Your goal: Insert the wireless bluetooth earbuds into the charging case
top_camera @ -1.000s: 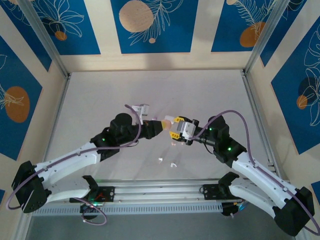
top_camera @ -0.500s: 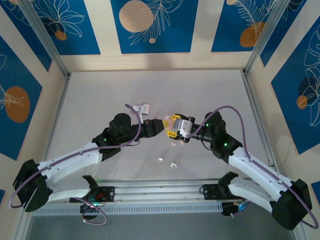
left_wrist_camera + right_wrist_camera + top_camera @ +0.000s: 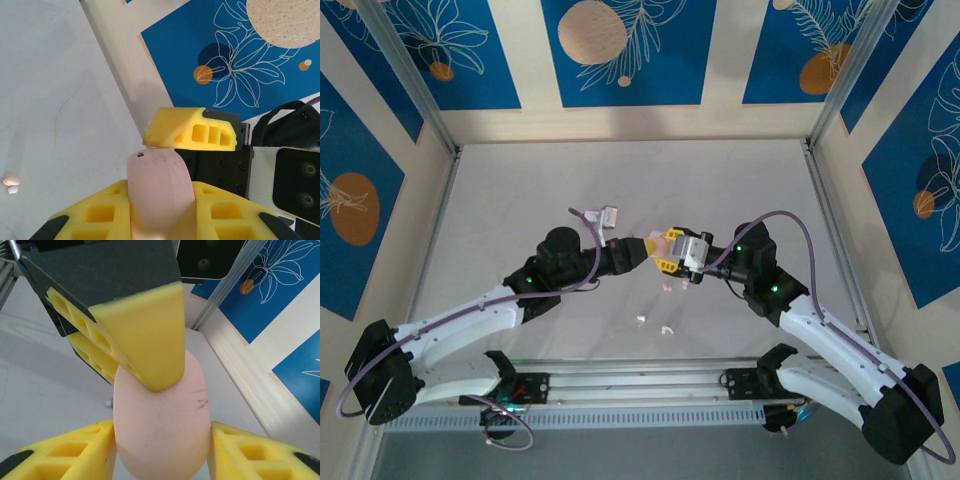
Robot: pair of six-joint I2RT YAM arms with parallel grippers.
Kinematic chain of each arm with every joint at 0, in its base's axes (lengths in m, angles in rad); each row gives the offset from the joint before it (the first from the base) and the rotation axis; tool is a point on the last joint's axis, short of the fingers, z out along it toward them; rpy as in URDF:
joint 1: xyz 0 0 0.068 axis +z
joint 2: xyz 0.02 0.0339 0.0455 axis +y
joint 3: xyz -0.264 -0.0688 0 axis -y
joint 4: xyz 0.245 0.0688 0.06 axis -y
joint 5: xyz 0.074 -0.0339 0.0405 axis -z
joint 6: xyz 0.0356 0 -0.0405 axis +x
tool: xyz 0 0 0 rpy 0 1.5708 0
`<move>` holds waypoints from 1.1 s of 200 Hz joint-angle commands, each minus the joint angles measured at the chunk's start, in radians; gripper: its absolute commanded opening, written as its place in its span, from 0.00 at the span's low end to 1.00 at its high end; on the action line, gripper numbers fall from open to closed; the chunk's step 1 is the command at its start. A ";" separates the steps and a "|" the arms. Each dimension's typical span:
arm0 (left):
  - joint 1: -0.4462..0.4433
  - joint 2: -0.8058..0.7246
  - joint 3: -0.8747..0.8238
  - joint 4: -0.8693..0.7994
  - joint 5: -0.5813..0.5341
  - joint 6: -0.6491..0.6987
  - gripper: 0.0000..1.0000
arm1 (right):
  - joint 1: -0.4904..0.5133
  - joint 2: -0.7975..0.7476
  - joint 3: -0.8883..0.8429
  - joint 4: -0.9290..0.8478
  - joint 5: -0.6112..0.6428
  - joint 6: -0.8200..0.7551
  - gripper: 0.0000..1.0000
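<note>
Contact is made between both arms above the middle of the table (image 3: 540, 190), where the left gripper (image 3: 642, 256) and the right gripper (image 3: 669, 258) meet tip to tip. The left gripper is clamped on a pink case (image 3: 158, 200); in the left wrist view the case stands up between the two yellow fingers (image 3: 100, 212), its rounded end reaching the underside of one finger of the right gripper (image 3: 192, 135). In the right wrist view the same case lies between the right gripper's own fingers (image 3: 65, 455), which are closing on both of its sides, while one finger of the left gripper (image 3: 145, 330) lies flat on its upper face. The case is held off the table and its lid appears closed. The earbuds rest loose on the table, on the near side of the grippers: two pinkish ones (image 3: 668, 287) just beside the right gripper, and two white ones (image 3: 642, 320) nearer the arm bases. One pale earbud (image 3: 11, 182) lies well apart from the case in the left wrist view.
</note>
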 commanded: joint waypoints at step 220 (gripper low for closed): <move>0.003 -0.112 0.037 -0.103 0.187 1.133 0.68 | -0.132 0.240 0.544 -0.791 -0.510 0.150 0.29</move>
